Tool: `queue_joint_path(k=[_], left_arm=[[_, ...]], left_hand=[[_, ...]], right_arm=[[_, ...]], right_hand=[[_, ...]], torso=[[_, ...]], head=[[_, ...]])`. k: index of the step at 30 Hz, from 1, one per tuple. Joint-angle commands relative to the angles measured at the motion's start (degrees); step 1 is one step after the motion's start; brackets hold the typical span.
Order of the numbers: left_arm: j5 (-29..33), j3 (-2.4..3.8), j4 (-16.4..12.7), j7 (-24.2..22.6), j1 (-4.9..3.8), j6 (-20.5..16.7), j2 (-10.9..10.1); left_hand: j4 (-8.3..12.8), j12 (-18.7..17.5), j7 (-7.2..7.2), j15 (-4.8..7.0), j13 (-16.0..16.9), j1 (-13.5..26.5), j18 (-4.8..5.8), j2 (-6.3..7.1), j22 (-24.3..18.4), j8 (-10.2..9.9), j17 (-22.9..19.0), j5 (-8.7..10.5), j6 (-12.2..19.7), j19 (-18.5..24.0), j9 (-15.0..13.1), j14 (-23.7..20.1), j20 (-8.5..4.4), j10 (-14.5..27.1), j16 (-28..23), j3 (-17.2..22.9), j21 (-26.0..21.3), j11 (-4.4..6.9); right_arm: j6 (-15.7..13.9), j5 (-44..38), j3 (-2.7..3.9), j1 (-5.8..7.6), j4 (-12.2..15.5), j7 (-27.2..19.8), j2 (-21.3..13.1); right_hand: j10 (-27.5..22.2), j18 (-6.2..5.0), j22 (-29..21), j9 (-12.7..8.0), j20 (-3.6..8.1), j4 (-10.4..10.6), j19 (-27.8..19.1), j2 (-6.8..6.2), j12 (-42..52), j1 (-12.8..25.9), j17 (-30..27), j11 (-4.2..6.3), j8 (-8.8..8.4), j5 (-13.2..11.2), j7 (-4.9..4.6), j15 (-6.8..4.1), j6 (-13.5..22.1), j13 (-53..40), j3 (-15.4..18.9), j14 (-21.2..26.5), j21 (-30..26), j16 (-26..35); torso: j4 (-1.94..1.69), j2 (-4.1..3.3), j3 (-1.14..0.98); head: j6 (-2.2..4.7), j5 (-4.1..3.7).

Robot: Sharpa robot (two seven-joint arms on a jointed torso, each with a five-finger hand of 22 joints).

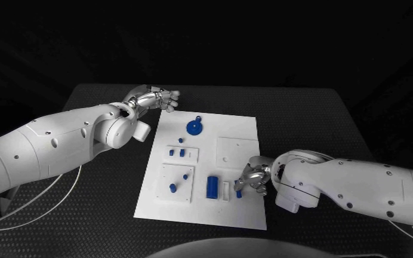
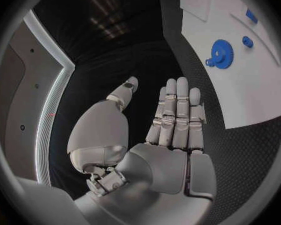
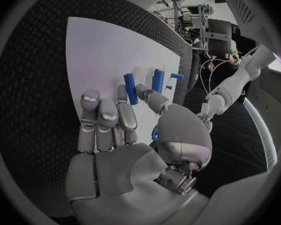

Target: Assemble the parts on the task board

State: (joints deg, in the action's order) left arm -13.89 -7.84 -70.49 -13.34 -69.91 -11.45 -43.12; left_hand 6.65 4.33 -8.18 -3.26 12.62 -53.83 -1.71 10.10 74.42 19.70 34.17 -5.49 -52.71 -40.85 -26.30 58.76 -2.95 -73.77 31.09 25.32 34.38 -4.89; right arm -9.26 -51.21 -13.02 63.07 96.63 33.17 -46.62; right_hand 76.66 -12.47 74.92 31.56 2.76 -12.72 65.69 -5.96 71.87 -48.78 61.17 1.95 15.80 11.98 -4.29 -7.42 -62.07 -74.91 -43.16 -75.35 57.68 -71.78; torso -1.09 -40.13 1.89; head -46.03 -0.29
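I see the board (image 1: 206, 168) lying flat on the black worktop (image 1: 327, 120), between my two arms. My left robot hand (image 1: 157, 99) hovers over the worktop just off the board's far left corner; in the left wrist view its fingers (image 2: 176, 110) are straight and side by side, thumb apart, and it holds nothing. My right robot hand (image 1: 253, 178) is over the board's near right part. A small blue part (image 1: 239, 194) is pinched between its fingertips. Just beside it lies a blue cylinder (image 1: 212, 186). A blue gear (image 1: 195, 128) lies at the board's far end, and smaller blue pieces (image 1: 177, 151) sit on raised white plates on the left half.
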Motion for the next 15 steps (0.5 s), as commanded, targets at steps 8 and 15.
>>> queue_joint_path(k=[8, 15], left_arm=[[-0.15, 0.02, -0.30, -0.22, -0.06, 0.34, 0.06], [-0.16, 0.02, -0.35, -0.19, -0.07, 0.33, -0.01]], left_hand=[[-0.35, -0.11, 0.03, 0.10, -0.10, 0.37, -0.50, -0.03, 0.09, 0.28, 0.14, 0.41, 0.45, 0.02, 0.06, 0.40, 0.42, 0.35, -0.40, 0.04, -0.35, 0.00], [-0.37, -0.11, 0.03, 0.10, -0.10, 0.36, -0.50, -0.01, 0.11, 0.29, 0.17, 0.41, 0.45, 0.02, 0.06, 0.41, 0.42, 0.34, -0.43, 0.04, -0.37, 0.00]], right_arm=[[-1.38, 8.51, -0.03, -0.06, -0.58, 0.10, 1.78], [-1.77, 8.81, -0.05, -0.10, -1.04, -0.22, 2.71]], right_hand=[[0.51, -2.53, -0.10, -0.18, 0.06, 0.34, 0.34, -0.44, 0.00, 1.06, -0.10, 0.01, 0.13, -0.45, -0.09, -0.38, -0.36, -0.46, 0.26, -0.13, 0.17, 0.39], [0.51, -2.53, -0.11, -0.23, 0.07, 0.45, 0.33, -0.60, 0.04, 1.54, -0.11, 0.01, 0.12, -0.54, -0.09, -0.38, -0.36, -0.50, 0.44, -0.13, 0.16, 0.39]], torso=[[0.05, 0.02, 0.05], [-0.01, -0.03, -0.06]], head=[[-0.02, -0.02], [-0.04, 0.06]])
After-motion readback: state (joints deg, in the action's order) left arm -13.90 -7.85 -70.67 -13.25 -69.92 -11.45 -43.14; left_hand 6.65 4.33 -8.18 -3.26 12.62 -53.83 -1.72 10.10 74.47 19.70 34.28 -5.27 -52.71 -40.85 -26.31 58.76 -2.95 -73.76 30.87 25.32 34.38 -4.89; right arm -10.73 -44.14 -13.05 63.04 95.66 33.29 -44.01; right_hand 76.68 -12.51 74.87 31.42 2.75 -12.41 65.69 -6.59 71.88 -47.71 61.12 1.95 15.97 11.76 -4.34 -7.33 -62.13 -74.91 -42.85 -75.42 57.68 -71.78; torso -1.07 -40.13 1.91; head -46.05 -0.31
